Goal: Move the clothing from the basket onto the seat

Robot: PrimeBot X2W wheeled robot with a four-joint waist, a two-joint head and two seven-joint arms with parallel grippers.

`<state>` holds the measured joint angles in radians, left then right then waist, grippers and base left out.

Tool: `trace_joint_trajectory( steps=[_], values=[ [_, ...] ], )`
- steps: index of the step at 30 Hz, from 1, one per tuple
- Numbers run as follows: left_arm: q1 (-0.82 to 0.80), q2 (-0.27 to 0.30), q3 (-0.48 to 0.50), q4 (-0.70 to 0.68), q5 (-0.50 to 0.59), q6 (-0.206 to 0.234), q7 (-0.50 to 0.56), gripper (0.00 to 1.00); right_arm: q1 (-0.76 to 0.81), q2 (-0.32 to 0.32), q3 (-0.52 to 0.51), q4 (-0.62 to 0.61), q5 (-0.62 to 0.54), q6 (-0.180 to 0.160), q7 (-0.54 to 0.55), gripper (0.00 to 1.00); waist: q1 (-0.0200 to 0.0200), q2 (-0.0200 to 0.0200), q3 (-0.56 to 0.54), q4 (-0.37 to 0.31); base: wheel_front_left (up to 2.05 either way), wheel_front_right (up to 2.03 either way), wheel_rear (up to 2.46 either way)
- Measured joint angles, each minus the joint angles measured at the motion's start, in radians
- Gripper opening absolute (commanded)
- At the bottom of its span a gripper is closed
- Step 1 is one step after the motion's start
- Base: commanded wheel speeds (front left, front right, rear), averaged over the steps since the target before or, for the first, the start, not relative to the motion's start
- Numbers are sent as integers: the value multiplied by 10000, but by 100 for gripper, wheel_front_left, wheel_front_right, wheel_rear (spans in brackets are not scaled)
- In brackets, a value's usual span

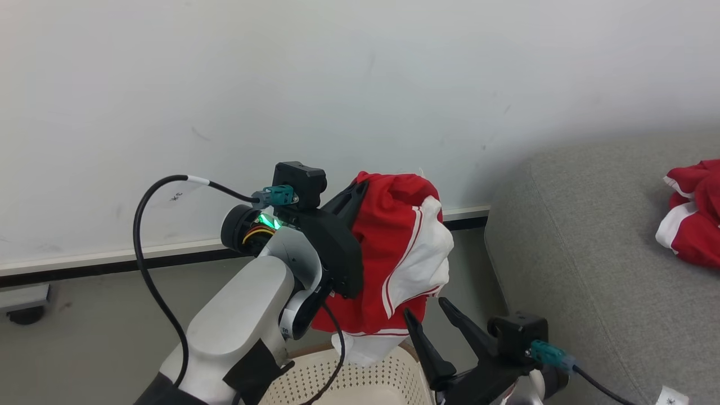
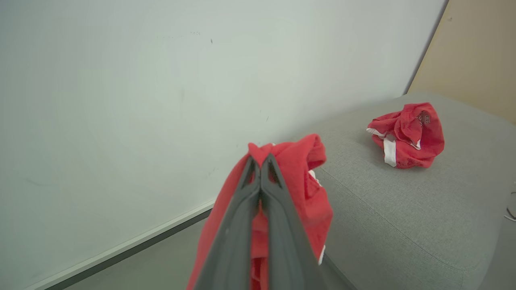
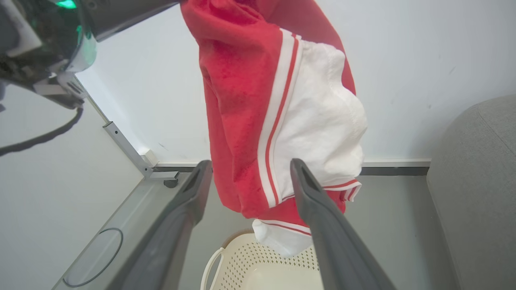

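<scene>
Step in hand: as I read it, the carry. One red garment (image 1: 394,247) is up out of the basket (image 1: 371,377) and not yet over the seat (image 1: 590,253).
Left jaws: pressed fully together, pinching a bunched fold at the top of the red garment. The rest of the cloth hangs below them.
Right jaws: spread wide with nothing in them. The garment's lower hem hangs just beyond their tips, and I cannot tell whether it brushes them.
Basket: directly below the left jaws and the hanging cloth, close beside the right jaws.
Seat: near, off to the right of both pairs of jaws, its rounded grey edge closest to them.
On the seat: a second garment (image 2: 407,137) lies crumpled on the cushion, well beyond the left jaws' tips and to their right.
Next move calls for: closing the right jaws on the hanging cloth and parting the left jaws at about the same time, so that the garment passes from left to right.
Look of the garment: soft bright red fabric with a white side panel edged in red-and-white stripes and white trim at the bottom. It hangs limp and creased.
</scene>
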<state>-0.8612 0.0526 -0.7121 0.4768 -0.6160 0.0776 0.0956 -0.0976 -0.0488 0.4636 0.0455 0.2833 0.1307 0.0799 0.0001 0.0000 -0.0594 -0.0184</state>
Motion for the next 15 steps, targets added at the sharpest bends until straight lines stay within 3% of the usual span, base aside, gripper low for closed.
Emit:
trace_joint_trajectory(
  steps=[15],
  values=[
    [-431, -10, -1641, -1657, -1653, 765, 176, 0, -2156, -4, 259, 2564, 1850, 0, -272, 100, 0, 0, -259, 344, 0, 0, 0]
  ],
)
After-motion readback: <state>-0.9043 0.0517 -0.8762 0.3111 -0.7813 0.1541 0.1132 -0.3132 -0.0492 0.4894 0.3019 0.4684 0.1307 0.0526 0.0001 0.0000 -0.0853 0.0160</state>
